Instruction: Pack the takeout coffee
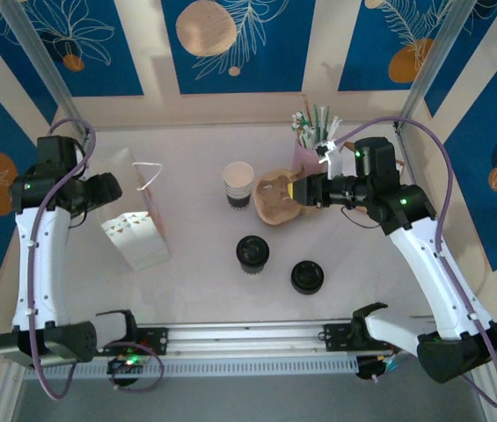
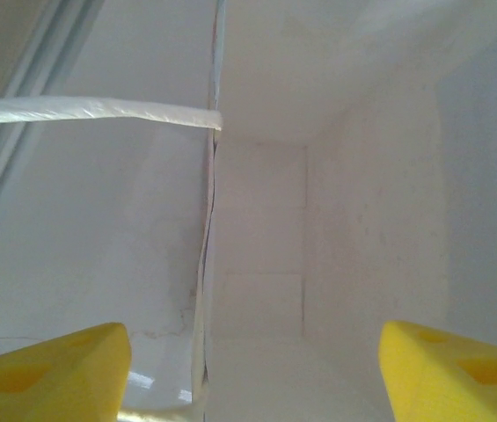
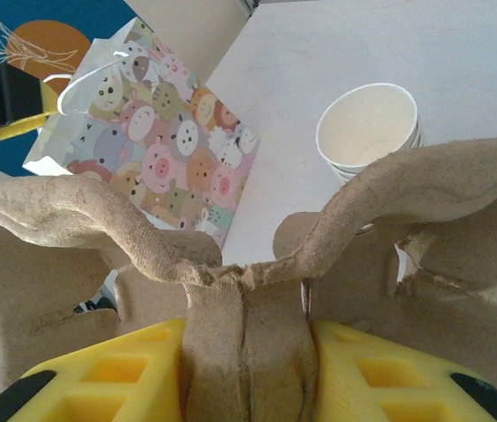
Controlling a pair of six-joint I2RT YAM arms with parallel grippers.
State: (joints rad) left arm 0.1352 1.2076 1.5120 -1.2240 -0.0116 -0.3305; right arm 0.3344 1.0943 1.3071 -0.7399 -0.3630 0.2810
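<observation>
Clamping the carrier, the right gripper is nearer the coffee, which stands just base-ward; the left gripper straddles the bag wall, fingers apart.

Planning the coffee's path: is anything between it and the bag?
Nothing lies between the coffee and the bag. The left gripper, jaws apart, is at the bag's mouth, so it may crowd the opening.

The pale table carries a patterned paper bag standing at the left, a lidless white paper cup near the middle, a pink holder of straws toward the back, and the takeout coffee. Near its right lies a black disc, perhaps a loose lid.
</observation>
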